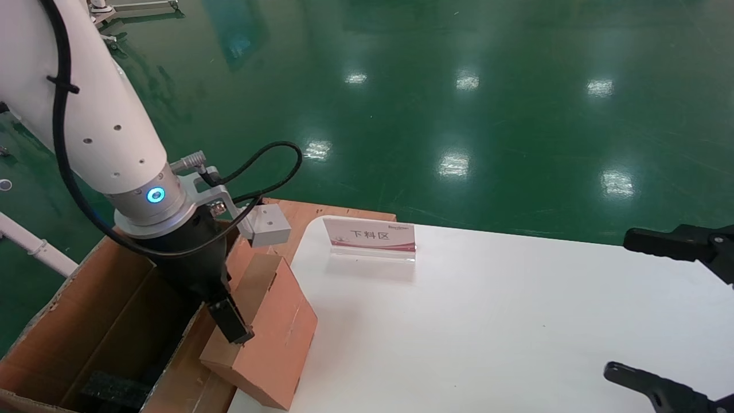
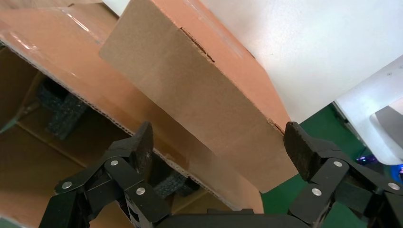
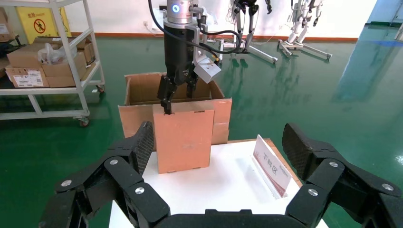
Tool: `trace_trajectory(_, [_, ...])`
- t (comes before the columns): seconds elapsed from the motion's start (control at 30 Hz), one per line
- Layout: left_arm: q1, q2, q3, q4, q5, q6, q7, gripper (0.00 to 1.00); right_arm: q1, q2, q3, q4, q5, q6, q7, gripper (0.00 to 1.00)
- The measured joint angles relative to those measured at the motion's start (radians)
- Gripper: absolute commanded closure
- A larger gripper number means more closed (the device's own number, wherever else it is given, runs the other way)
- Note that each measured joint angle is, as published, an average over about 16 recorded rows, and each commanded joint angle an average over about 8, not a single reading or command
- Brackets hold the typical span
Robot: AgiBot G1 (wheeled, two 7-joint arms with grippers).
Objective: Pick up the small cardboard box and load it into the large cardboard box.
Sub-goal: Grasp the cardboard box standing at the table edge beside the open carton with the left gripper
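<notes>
So the small cardboard box sits in the lower left of the head view, upright, right at the tabletop edge and beside the near flap of the large cardboard box. The left hand is down on it, one finger showing over the top edge. In the left wrist view the fingers are spread wide with the carton between them, and neither pad looks pressed against the cardboard, so I'd call it open around the box rather than gripping it.

Progress-wise I'd say it's roughly halfway. The small carton is at the brink of the big one but not inside; the black foam blocks down in the big carton are uncovered. What's left: close on it properly, lift over the flap, and lower it in.

The right hand is parked at the right edge of the frame, fingers wide apart, holding nothing. There's also a little sign standing on the tabletop.
</notes>
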Motion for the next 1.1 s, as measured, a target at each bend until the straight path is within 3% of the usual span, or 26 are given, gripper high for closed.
trace_trajectory(1.1, [-0.009, -0.03, 0.03, 0.001, -0.049, -0.049, -0.001, 0.0, 0.0, 0.001, -0.002, 0.0, 0.001, 0.001, -0.001, 0.0])
